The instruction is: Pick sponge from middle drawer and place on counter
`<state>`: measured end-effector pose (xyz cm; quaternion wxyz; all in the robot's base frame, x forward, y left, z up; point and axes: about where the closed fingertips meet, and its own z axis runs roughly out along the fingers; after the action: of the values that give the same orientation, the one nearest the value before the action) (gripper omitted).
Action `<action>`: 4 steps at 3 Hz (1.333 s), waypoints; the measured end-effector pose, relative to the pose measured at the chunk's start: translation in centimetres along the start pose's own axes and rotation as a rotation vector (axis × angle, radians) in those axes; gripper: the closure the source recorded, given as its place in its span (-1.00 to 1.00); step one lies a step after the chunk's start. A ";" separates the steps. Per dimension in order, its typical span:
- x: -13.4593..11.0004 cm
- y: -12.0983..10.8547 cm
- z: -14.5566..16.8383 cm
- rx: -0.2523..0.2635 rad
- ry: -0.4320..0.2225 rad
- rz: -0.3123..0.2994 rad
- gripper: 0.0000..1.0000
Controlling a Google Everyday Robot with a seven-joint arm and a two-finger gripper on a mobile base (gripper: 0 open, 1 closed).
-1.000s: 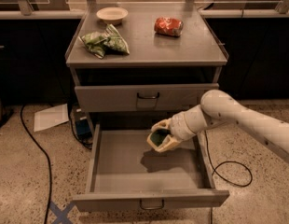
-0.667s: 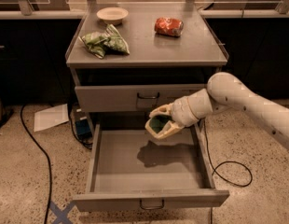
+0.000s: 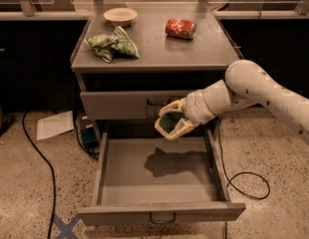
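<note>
My gripper (image 3: 169, 120) is shut on the sponge (image 3: 170, 121), whose dark green face shows between the pale fingers (image 3: 175, 129). It hangs above the rear part of the open middle drawer (image 3: 159, 185), level with the front of the closed drawer above. The drawer tray holds only the gripper's shadow. The grey counter (image 3: 159, 49) is the cabinet top above and behind the gripper.
On the counter lie green-and-white snack bags (image 3: 112, 45), a small bowl (image 3: 120, 16) and a red-orange crushed drink can (image 3: 180, 28). A black cable (image 3: 40, 158) and a white sheet (image 3: 54, 124) lie on the floor at left; another cable (image 3: 246, 183) lies at right.
My gripper has lifted the sponge up out of the drawer and a little toward the back, from just above the tray floor to the height of the upper drawer's front.
</note>
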<state>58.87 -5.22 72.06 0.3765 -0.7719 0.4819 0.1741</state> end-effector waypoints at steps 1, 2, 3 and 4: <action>-1.1 -1.6 -0.8 -0.023 0.023 -0.012 1.00; -3.9 -5.3 -3.8 -0.047 0.087 -0.071 1.00; -6.8 -9.1 -7.2 -0.072 0.111 -0.099 1.00; -9.5 -12.3 -10.7 -0.080 0.110 -0.124 1.00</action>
<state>64.10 -4.32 90.21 0.3285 -0.8230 0.4458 0.1267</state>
